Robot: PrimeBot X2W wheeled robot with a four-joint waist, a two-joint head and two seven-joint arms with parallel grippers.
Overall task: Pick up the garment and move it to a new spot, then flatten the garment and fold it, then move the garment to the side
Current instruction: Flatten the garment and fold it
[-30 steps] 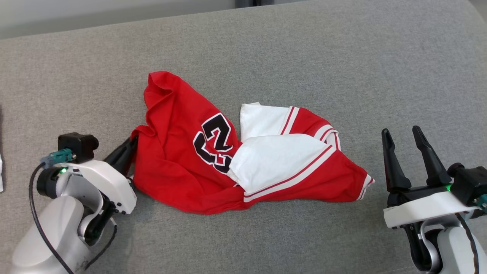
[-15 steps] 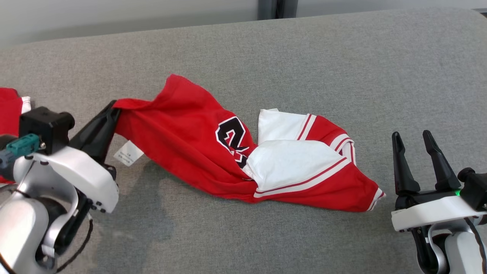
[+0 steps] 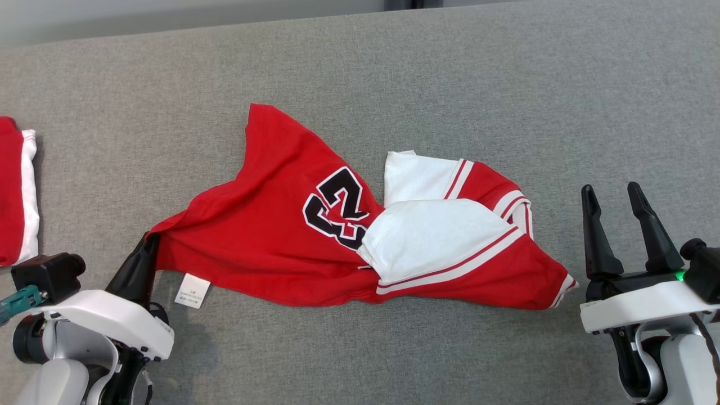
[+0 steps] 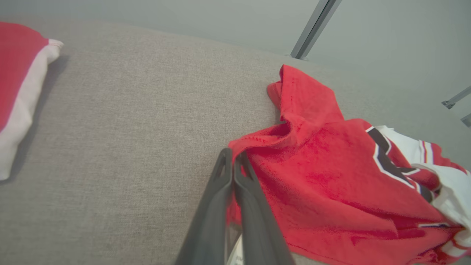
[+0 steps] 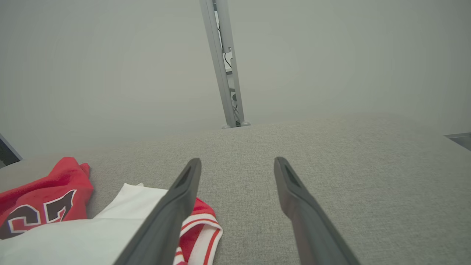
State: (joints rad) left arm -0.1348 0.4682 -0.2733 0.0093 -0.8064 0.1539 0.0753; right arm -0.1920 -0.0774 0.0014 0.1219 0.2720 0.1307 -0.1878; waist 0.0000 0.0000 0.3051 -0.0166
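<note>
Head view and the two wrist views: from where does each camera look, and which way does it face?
Head view: from the head, down on the grey upholstered surface with the red jersey; left gripper and right gripper show.
Left wrist view: low, along its shut fingers pinching the jersey's corner.
Right wrist view: low, along its open fingers, across the surface toward a metal post.
Shared: head and left wrist views both show the folded red-and-white garment.

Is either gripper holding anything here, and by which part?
Left gripper pinches the jersey by its corner nearest that arm; right gripper is open, empty.
</note>
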